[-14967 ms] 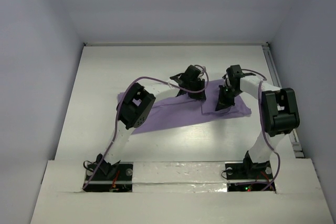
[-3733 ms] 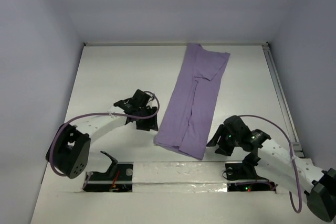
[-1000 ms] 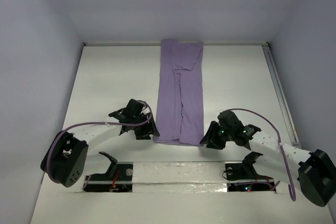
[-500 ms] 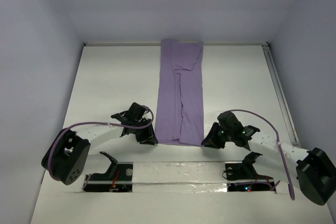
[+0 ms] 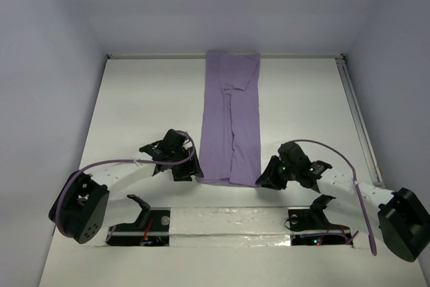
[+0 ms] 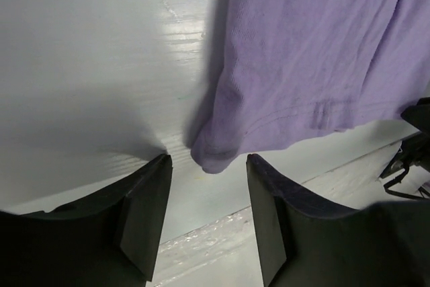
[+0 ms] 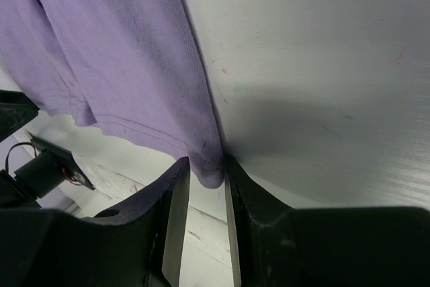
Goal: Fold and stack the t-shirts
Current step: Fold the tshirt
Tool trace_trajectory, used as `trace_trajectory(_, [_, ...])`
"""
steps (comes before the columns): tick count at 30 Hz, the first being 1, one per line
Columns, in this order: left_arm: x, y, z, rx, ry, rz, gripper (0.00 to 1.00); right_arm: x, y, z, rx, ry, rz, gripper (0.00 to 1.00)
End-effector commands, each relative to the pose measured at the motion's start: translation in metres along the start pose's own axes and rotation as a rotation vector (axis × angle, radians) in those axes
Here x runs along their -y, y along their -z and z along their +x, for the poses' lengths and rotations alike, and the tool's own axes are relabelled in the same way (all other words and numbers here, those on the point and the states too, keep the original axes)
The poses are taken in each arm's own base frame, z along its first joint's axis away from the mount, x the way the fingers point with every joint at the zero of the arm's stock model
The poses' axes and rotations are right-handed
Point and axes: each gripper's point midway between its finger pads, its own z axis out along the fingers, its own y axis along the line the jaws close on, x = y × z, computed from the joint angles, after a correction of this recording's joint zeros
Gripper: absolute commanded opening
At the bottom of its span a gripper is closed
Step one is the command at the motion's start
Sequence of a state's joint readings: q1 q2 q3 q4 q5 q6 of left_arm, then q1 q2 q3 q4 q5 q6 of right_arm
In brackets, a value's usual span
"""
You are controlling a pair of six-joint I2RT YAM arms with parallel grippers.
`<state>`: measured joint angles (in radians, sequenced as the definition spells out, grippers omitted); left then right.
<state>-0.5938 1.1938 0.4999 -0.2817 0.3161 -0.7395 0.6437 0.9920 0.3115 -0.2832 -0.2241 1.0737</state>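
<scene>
Lengthwise, the lavender t-shirt [image 5: 232, 119] lies as one narrow folded strip down the middle of the top view. Its far end reaches the upper edge of the white table [image 5: 134, 99], where the table meets the back wall [image 5: 228, 11]. Its hem end lies at bottom centre, just short of the near ledge [image 5: 228, 223] that carries the arm bases. An overlapping layer makes an uneven line down the middle of the strip. Both long sides run fairly straight, with broad bare tabletop to the left and right of them. A rail [image 5: 349, 99] follows the table's right edge, well apart from the cloth.

The left gripper [image 5: 191, 171] sits low at the strip's lower-left corner. In the left wrist view its jaws stand wide. The rounded corner of the hem lies in the gap between the two fingers [image 6: 144, 213] and touches neither. The right gripper [image 5: 265, 178] sits low at the lower-right corner. In the right wrist view its jaws are narrow and do not yet pinch the corner of the cloth, which sits at the mouth of the slit between the fingers [image 7: 171, 233]. Double stitching runs along the hem in both wrist views. Each arm reaches in from its own lower corner of the top view, so the upper half of the table is open on both sides of the strip.
</scene>
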Motion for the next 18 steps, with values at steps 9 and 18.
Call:
trace_trajectory(9, [-0.003, -0.015, 0.004, -0.036, -0.004, 0.006, 0.32, 0.000, -0.005, -0.005, 0.027, 0.012, -0.004, 0.26])
trace_trajectory(18, [-0.011, -0.014, 0.025, -0.102, 0.002, 0.007, 0.00, -0.006, -0.001, -0.006, 0.029, 0.043, -0.020, 0.00])
